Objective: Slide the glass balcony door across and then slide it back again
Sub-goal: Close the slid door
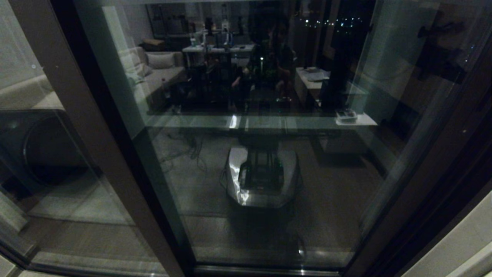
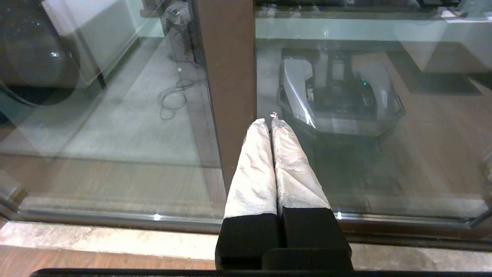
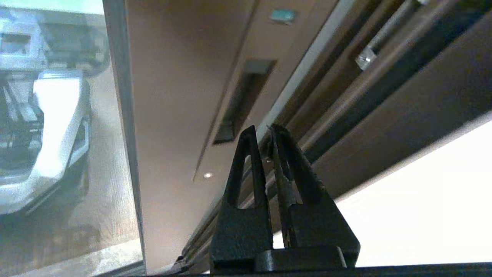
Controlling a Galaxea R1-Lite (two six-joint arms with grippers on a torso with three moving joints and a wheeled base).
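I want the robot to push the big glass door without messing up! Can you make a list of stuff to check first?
1. Right gripper fingers closed to hook with: ok, shut.
2. Right gripper lined up with the handle slot on the glass balcony door: ok, tips sit near its lower end; whether they touch, cannot tell.
3. Left gripper out of the way: cannot tell; it is shut, its tips near the brown post.
4. Nothing blocking the bottom track: ok in the part shown.
5. Door fully closed or partly slid: cannot tell.
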